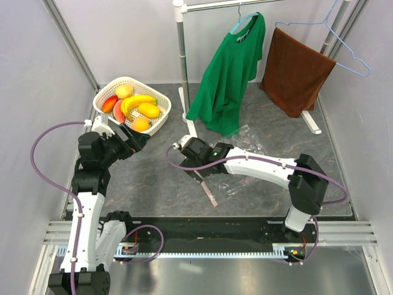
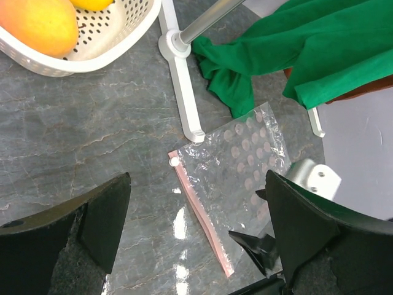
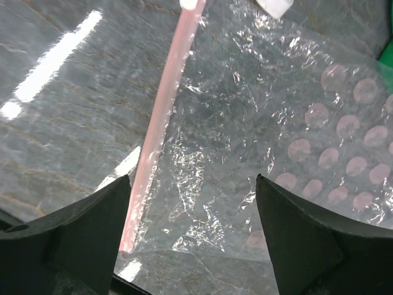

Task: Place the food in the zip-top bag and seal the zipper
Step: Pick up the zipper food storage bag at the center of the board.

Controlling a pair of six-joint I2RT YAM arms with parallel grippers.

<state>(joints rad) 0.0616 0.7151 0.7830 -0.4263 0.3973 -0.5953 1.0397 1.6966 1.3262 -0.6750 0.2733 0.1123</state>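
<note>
The zip-top bag (image 3: 264,110) is laid flat on the grey table (image 1: 153,184) in front of the right arm. Its zipper (image 3: 161,123) is turned toward the left arm, so the mouth faces the side from which the food must be brought. The right gripper (image 3: 191,178) is held just above that edge with its jaws spread wide and nothing caught between them. The pink strip is framed just inside one finger, which suggests that a pinch on the mouth edge is being lined up so the bag can be steadied or opened. The left gripper (image 2: 198,178) is likewise parted and empty. It is poised just beside the white basket (image 1: 104,92) and well apart from the bag, presumably so that the first fruit can be reached while the other arm attends to the mouth. All of the food (image 1: 136,106) that can be seen is piled in the basket: the banana bunch, the yellow-orange fruits and a reddish piece. None has yet been placed in the bag, so the task is judged to be at its start. Whether the mouth is parted or pressed shut cannot be told through the crinkled film. The far corner of the bag lies near the foot of the rack (image 2: 181,92), under the hanging green shirt (image 1: 230,74), so care will be needed if the bag is dragged.
</note>
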